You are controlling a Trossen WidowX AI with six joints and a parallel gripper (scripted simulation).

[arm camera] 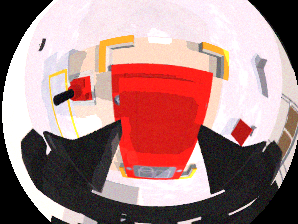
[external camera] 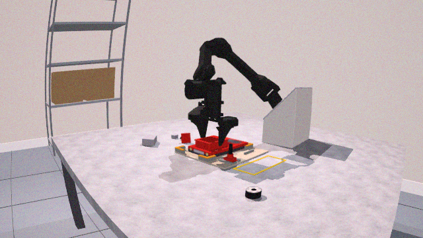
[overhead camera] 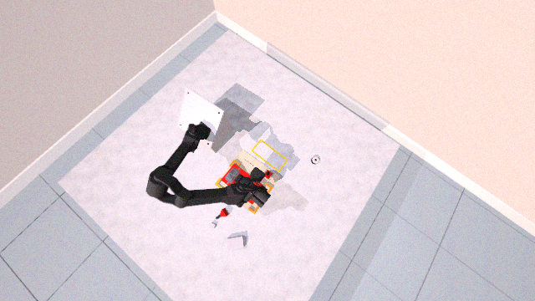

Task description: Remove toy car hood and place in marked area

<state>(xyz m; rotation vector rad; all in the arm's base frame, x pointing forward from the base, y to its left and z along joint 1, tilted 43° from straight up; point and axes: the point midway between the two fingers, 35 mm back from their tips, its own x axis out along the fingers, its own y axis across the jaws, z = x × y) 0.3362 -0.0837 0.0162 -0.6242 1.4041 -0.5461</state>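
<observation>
Pale walls and a grey tiled floor surround the table point(external camera: 99, 172), whose mottled white top carries everything in play. A metal shelf unit point(external camera: 49, 82) stands behind it at one corner, and a grey wedge-shaped block point(external camera: 291, 122) hides the arm's foot.

Near the middle of the table lies a tan board with orange corners point(external camera: 180, 149), which seems to serve as a fixture keeping the toy car point(external camera: 216, 147) from sliding while parts are pulled off it. The car sits on that board, red, with its hood point(arm camera: 160, 116) not yet removed; in the wrist view the hood fills the centre as a broad red panel. A small red post with a black handle point(external camera: 230, 153) stands on the board just beside the car. Just beyond the board, on the side away from the shelf, is the marked area point(external camera: 259, 164), a yellow rectangle outlined on the table, close enough that the carry should be short.

The tool point(external camera: 213, 140) hangs straight down over the car, its fingers point(external camera: 202, 127) set apart on either side of the red body, tips level with its top. They hold nothing, though the gap looks only a little wider than the part. This straddling pose suggests the grasp is about to be made.

A black ring point(external camera: 253, 192), a grey block point(external camera: 149, 141) and a small red cube point(external camera: 186, 137) lie apart from the work.
</observation>
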